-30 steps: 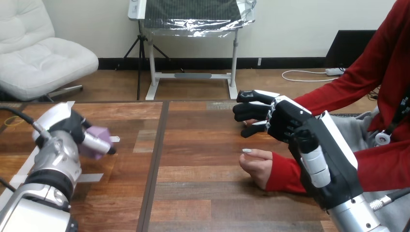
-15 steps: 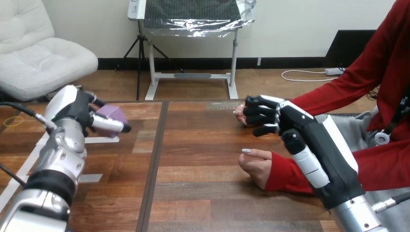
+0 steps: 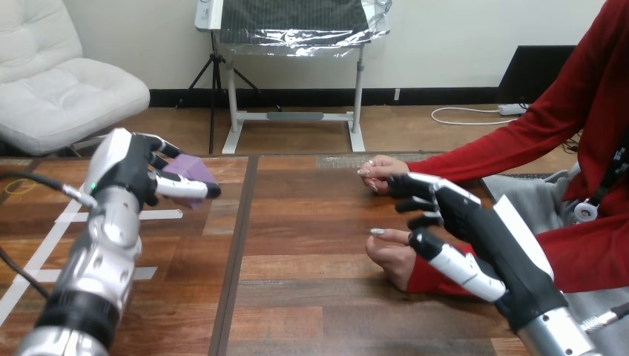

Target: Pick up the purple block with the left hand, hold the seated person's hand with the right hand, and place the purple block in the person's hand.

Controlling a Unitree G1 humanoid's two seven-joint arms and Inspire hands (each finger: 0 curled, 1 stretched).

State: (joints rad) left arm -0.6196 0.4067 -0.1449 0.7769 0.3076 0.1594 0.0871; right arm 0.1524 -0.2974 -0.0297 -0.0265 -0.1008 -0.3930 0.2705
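The left hand (image 3: 137,172) has risen from the surface (image 3: 311,297) and moved toward 3 o'clock since a second ago. It is clamped on the purple block (image 3: 194,167), which is now in the air at about 10 o'clock of the view, well apart from the person. So the pick-up looks done, and the carry across has begun.

The right hand (image 3: 460,215) has come lower and turned. Before, it was curled in front of the person's far hand (image 3: 377,170). Now its fingers and thumb stand apart, closed on nothing. It lies between that far hand at its 11 o'clock and the person's near hand (image 3: 392,256) at its 8 o'clock. I judge that the holding step is not yet done.

Some things are hard to make out. The left hand's fingers cover much of the block (only its top and one side show). The right thumb crosses the red sleeve behind the near hand, and I cannot tell if it touches it. I also cannot tell whether the fingertips touch the far hand, or which hand will receive the block.
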